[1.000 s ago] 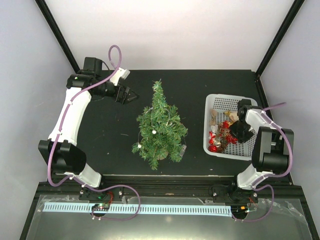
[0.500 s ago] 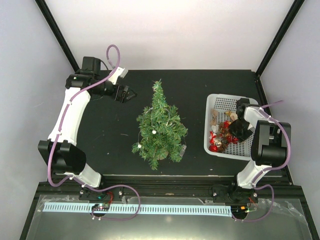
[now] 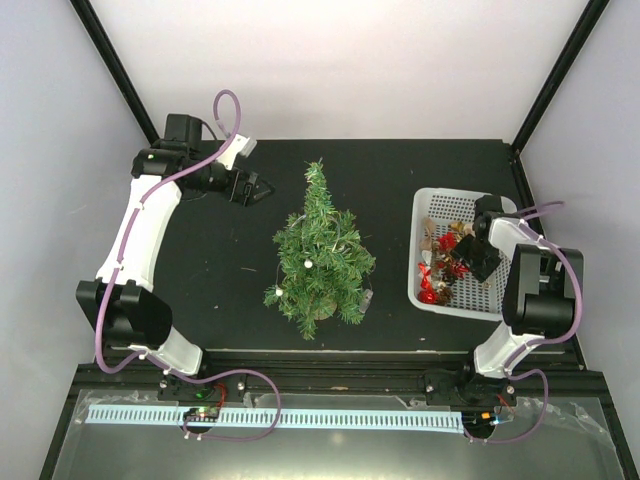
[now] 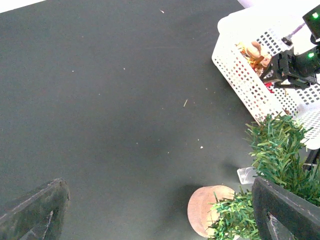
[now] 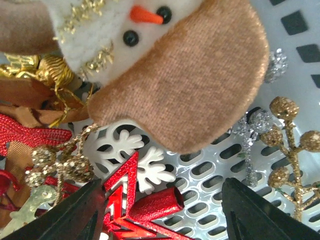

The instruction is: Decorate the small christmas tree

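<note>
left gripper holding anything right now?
No: in the left wrist view the left gripper has its fingers wide apart, and the black table, the tree's round tan base and some green branches show between them.

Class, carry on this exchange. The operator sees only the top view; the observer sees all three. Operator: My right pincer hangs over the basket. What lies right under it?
Observer: A red glitter star, on the basket floor between the open right pincer's fingers.
Operator: What is next to it?
Observer: A white snowflake, and past that a plush snowman with an orange nose.
Operator: What does the left pincer's camera show?
Observer: Under the tree's branches, a round tan base flat on the table.
</note>
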Controlling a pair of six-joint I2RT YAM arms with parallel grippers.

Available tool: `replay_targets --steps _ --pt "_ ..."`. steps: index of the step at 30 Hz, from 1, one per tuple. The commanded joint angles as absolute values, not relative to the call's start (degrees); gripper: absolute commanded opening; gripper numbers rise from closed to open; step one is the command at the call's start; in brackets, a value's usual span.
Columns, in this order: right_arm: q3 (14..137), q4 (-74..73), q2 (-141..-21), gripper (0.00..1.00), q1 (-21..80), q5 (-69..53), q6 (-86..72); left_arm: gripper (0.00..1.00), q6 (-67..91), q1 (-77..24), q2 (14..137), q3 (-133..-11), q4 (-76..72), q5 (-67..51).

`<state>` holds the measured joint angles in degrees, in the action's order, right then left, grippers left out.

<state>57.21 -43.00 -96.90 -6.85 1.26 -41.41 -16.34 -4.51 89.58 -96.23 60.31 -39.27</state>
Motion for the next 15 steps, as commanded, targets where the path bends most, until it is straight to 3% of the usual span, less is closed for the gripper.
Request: replay_targets --steps 1,15 --pt "55.0 -39.4 -94.7 0.64 -7.1 -1.4 -40.6 0.99 -16.4 -4.2 88.2 -96.1 59.7 -41.1" --pt "56.0 -39.4 -96.8 0.49 -7.1 -2.7 -40.7 0.99 -17.2 -4.2 88.1 -95.4 60.2 -42.3"
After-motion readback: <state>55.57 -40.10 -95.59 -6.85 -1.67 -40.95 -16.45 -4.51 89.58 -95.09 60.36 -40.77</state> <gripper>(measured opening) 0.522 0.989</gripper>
